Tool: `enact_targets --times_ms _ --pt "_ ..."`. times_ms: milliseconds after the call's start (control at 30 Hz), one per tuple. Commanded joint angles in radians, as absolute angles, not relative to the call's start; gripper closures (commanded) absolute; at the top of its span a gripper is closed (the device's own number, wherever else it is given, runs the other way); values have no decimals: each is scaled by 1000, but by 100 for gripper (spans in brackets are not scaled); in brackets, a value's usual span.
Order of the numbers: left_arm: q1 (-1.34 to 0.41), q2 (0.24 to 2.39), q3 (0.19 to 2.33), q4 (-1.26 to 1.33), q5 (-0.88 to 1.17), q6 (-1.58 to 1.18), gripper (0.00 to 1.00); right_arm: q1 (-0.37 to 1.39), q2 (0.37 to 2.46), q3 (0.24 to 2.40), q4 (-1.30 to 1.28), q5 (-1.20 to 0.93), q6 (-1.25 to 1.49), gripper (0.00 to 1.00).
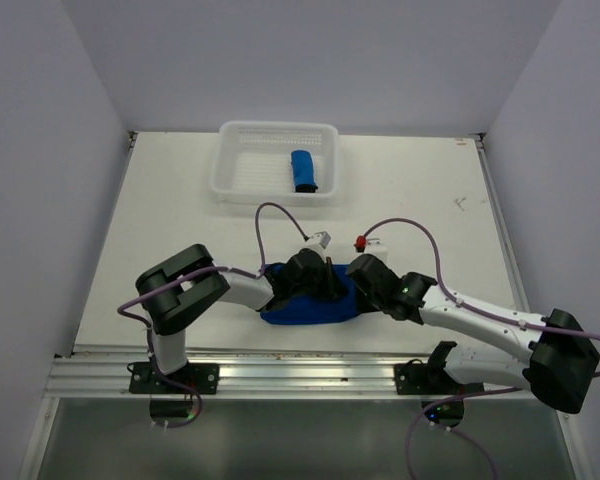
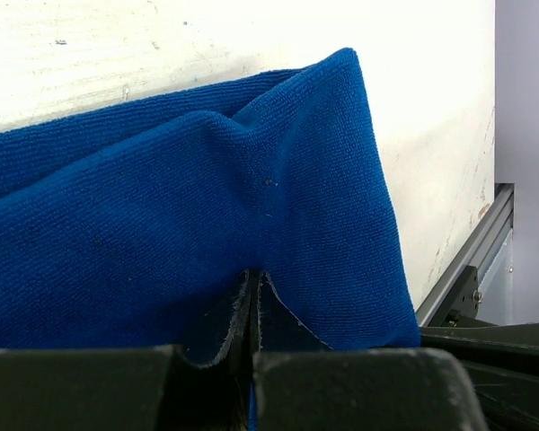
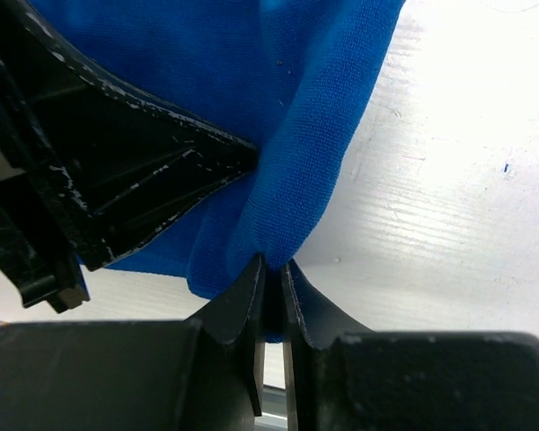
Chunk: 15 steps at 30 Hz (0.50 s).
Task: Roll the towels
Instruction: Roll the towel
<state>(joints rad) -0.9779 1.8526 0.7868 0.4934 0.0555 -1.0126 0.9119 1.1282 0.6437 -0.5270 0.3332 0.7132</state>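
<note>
Between the tips of the left claw [image 2: 251,274], a fold of the blue towel [image 2: 207,206] was pinched tight, the two fingers pressed together with no gap showing. The cloth rose from that pinch in a puckered ridge and spread away ahead of the claw, lying on the white table [image 1: 180,220], with one corner up and to the claw's right. Beyond that corner, to the right of the claw, a metal rail [image 2: 467,269] ran along the table's edge. The right claw [image 3: 271,262] gripped the same towel at its edge: a tuck of cloth ran down into the tips, and the fingers stood only a sliver apart around it. To the left of the right claw and just beside it, the left claw's dark body lay over the cloth. Seen from above, the two claws met nearly nose to nose over the towel, which sat bunched under and between them. Well beyond both claws, towards the far side of the table, stood a white basket [image 1: 225,185] with a rolled towel [image 1: 303,171] lying inside it, towards its right side.
</note>
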Motion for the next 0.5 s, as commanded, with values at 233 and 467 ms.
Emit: enact_targets --times_ms 233,467 --pt "-985 1804 758 551 35 -1019 100 927 1157 727 -557 356 707 81" --pt "-985 1790 742 554 25 -1020 100 928 1169 724 -537 330 724 77"
